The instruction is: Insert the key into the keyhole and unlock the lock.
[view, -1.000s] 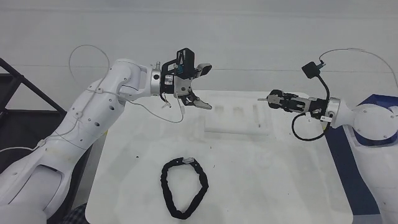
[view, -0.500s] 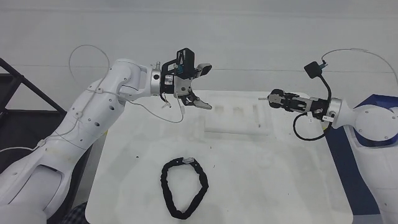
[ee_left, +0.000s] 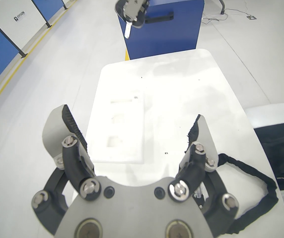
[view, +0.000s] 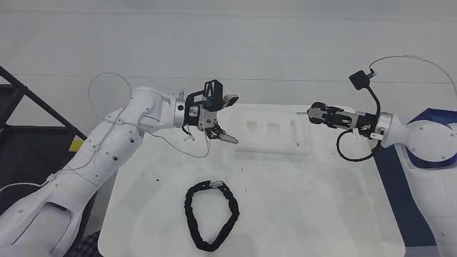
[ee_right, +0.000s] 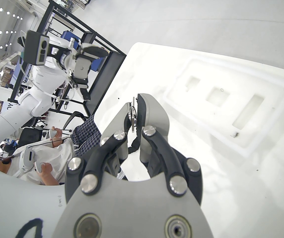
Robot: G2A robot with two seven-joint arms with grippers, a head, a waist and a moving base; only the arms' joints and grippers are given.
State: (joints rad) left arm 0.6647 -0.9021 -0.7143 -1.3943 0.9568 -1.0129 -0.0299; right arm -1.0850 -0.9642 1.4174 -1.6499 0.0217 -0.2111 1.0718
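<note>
Left arm: it's on the move! In the last half second it has dipped and swung in over the table's [view: 321, 207] far left corner, closer to the surface than a moment ago.
Left gripper [view: 232, 120]: fingers spread wide with nothing between them, hanging above the table's left end, just beside the white foam tray [view: 275, 137].
Right arm: barely a twitch, parked above the right end of the tray just as it was half a second back.
Right gripper [ee_right: 135, 100]: fingers pinched together on the key [ee_right: 132, 115], whose blade pokes out past the fingertips toward the other arm.
Key: up in the air over the tray's right end, well apart from the lock.
Lock [view: 211, 214]: a black sleeved chain loop lying flat on the table's near left part, its metal lock body at the top of the loop; nothing touches it.
Meaning: the free arm looks to be heading for the lock, so the likely job is to lift or steady the lock body while the key waits.
Progress: early, with key in hand, lock not yet held, and no insertion begun.
</note>
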